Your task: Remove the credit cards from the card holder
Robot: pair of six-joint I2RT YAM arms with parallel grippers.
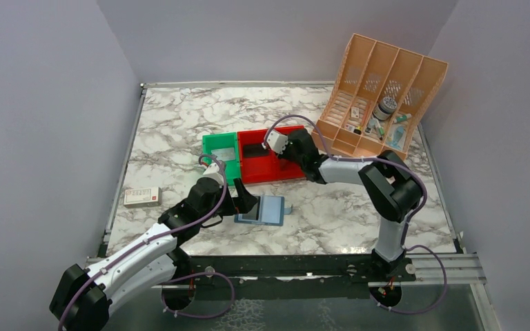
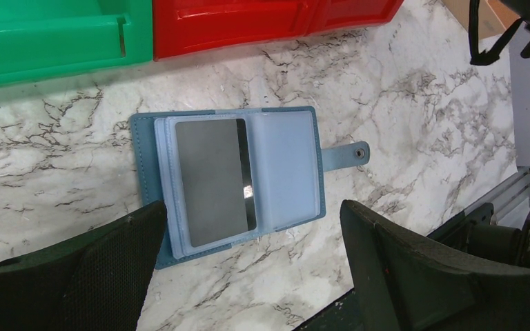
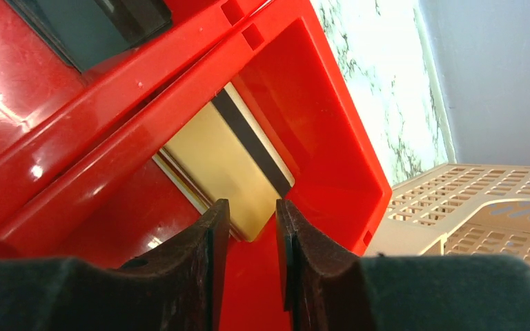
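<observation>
1. The right gripper (image 3: 252, 207) has its two fingers a little bit apart. It holds nothing and hangs just over the red bin (image 3: 324, 124).
2. A gold card (image 3: 228, 155) lies in that bin, right by the fingertips. I think this card is done.
3. The left gripper (image 2: 252, 207) is wide open and holds nothing. It hangs over the blue wallet (image 2: 286, 172).
4. From above, the wallet lies open on the table (image 2: 400, 89), at 6 o'clock from the red bin.
5. A grey card (image 2: 210, 179) sits in the wallet's 9 o'clock pocket.
6. Next, I think, a gripper must pinch that card's edge and slide it out.
</observation>
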